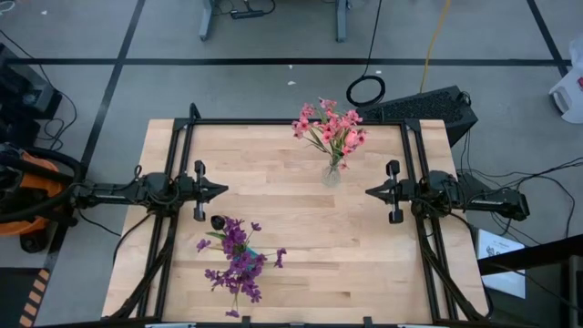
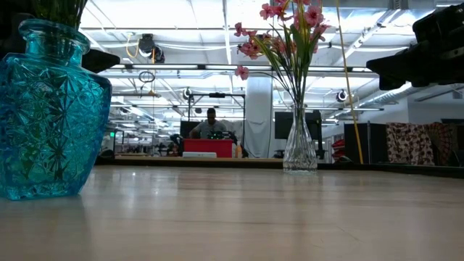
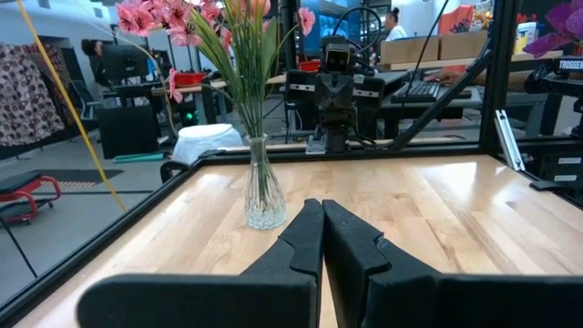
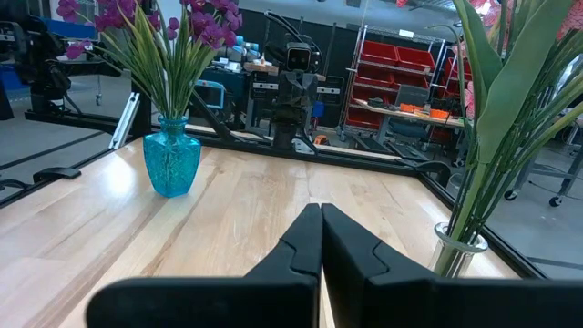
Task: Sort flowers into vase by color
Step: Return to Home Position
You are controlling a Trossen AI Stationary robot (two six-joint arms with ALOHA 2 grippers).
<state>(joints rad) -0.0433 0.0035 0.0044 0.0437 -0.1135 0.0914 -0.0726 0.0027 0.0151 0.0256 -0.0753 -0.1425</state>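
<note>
Pink flowers [image 1: 330,126] stand with their stems in a clear glass vase [image 1: 332,173] at the table's far middle; the low view shows them too [image 2: 290,29]. Purple flowers [image 1: 239,264] stand in a blue cut-glass vase [image 2: 47,109] near the table's front edge, left of middle. My left gripper [image 1: 224,190] waits shut at the table's left side, pointing level toward the right. My right gripper [image 1: 368,191] waits shut at the right side, pointing level toward the left. Both are clear of the vases.
Black frame rails [image 1: 178,146] run along the table's left, right and far edges. Bare wood lies between the two grippers. Beyond the table a person [image 2: 212,125] sits at a bench, with shelves and equipment around.
</note>
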